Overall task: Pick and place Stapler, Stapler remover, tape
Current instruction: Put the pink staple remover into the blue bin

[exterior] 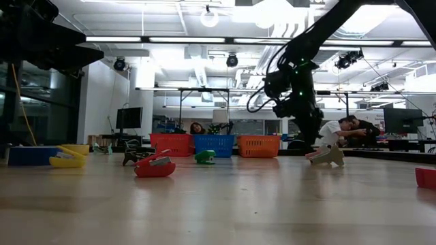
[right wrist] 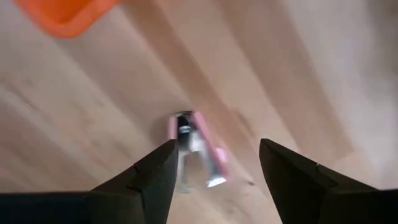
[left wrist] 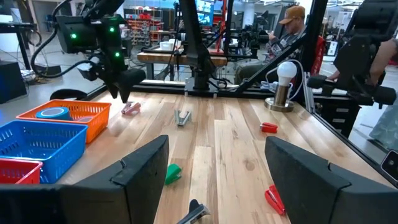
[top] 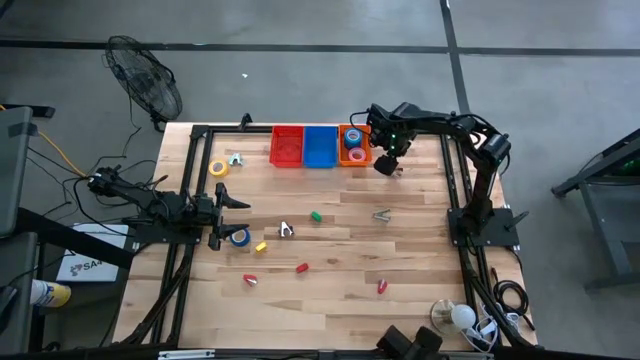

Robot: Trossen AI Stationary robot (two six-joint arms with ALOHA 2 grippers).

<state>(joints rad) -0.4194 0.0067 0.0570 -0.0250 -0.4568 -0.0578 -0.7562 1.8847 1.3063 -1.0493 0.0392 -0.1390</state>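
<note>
Right end effector (right wrist: 214, 165) hangs fingers spread, nothing gripped, straight above a pink stapler remover (right wrist: 198, 149) lying on the tabletop (top: 400, 250), just beside the orange basket (top: 366, 137). Orange basket holds blue tape (top: 352, 138) and pink tape (top: 357, 155); blue basket (top: 320, 146) and red basket (top: 287, 146) sit in a row next to it. Well away from the orange basket, left end effector (top: 236, 219) waits released, wide apart, with another blue tape roll (top: 240, 237) near its tips. Yellow tape (top: 218, 168) lies near the red basket's side.
</note>
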